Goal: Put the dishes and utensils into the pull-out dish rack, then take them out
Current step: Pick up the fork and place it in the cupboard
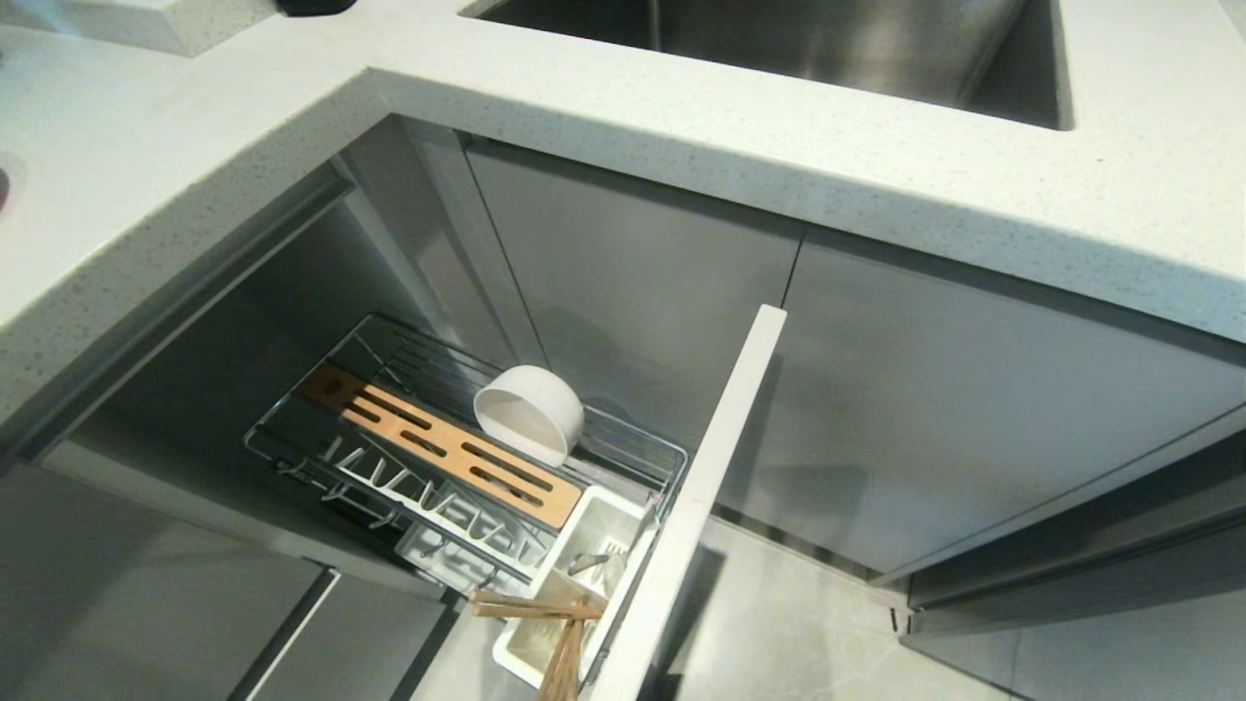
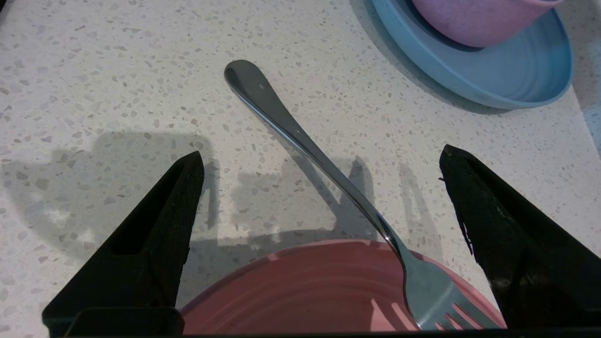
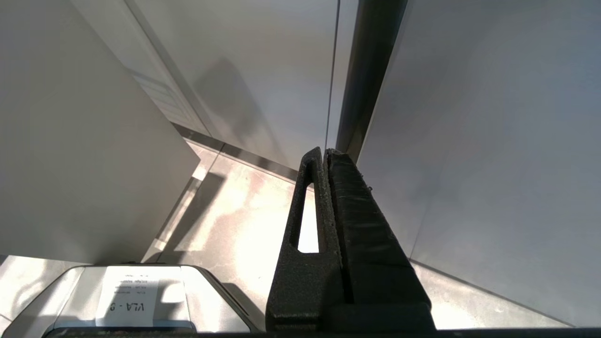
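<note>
Your left gripper (image 2: 319,164) hangs over the countertop (image 2: 94,70), fingers (image 2: 164,220) spread wide and empty, straddling the fork (image 2: 300,136) propped on the pink plate (image 2: 300,291), so its raised handle is easy to pinch.

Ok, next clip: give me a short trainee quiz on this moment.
1. True or false: the white bowl sits in the dish rack.
2. Fill in: the silver fork rests its tines on the ___ plate.
3. The left gripper above the fork is: A open, B shut on the fork, C shut on the plate.
Key: 1 true; 2 pink; 3 A.
</note>
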`<state>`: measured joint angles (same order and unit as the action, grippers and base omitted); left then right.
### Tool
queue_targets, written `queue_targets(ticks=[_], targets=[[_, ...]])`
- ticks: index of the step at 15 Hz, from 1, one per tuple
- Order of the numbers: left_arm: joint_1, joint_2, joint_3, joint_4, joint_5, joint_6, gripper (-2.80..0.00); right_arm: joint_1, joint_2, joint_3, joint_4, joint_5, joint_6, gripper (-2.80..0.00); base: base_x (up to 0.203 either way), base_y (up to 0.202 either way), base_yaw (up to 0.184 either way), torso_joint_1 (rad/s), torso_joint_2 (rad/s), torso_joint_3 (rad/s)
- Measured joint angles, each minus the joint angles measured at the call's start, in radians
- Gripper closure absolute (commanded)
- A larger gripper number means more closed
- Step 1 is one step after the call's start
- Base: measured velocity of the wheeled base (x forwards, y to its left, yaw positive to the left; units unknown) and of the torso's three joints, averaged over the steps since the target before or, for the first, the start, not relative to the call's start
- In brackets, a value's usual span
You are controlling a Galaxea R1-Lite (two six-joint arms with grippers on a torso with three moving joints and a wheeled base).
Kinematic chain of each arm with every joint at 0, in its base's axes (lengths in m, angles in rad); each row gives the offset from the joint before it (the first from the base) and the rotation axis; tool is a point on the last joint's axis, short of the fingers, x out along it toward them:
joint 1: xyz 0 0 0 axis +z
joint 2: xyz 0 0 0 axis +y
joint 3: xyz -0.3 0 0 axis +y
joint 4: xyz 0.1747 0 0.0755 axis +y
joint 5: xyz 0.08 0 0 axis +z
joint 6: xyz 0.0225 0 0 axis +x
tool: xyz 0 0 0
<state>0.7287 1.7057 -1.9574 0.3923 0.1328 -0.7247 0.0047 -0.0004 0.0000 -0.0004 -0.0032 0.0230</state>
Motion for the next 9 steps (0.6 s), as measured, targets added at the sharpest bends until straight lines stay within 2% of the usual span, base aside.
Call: queue_targets(ticks=[9], targets=[[-0.001, 0.007, 0.000, 0.060, 0.002, -0.005, -2.80, 0.000, 0.000, 0.000, 0.000, 0.000, 0.000, 0.00, 0.000, 0.000, 0.000, 0.000, 0.00, 0.000]])
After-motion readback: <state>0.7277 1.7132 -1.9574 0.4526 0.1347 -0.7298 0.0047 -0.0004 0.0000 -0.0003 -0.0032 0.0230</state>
